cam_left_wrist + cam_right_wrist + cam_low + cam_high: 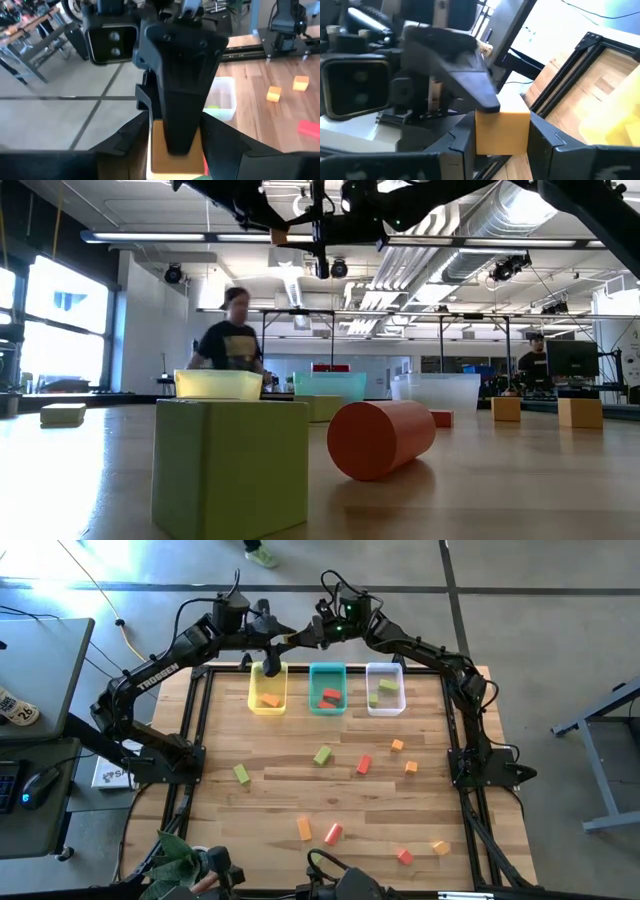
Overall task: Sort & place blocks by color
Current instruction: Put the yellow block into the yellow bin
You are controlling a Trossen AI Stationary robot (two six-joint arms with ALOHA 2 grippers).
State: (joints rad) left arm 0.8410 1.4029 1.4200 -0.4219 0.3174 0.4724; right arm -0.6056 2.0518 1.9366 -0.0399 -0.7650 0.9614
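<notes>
Aloft, orange block (both arms)

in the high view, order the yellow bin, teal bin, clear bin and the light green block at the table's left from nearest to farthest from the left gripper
From the left gripper:
1. Yellow bin, directly under it at the back left.
2. Teal bin, next one to the right.
3. Clear bin, rightmost of the row.
4. Light green block, out toward mid-table; close to the clear bin, so this order is unsure.

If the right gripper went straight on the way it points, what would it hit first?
Most likely the left gripper, directly ahead and against the orange block held in the right gripper's jaws; hardly any gap shows.
</notes>
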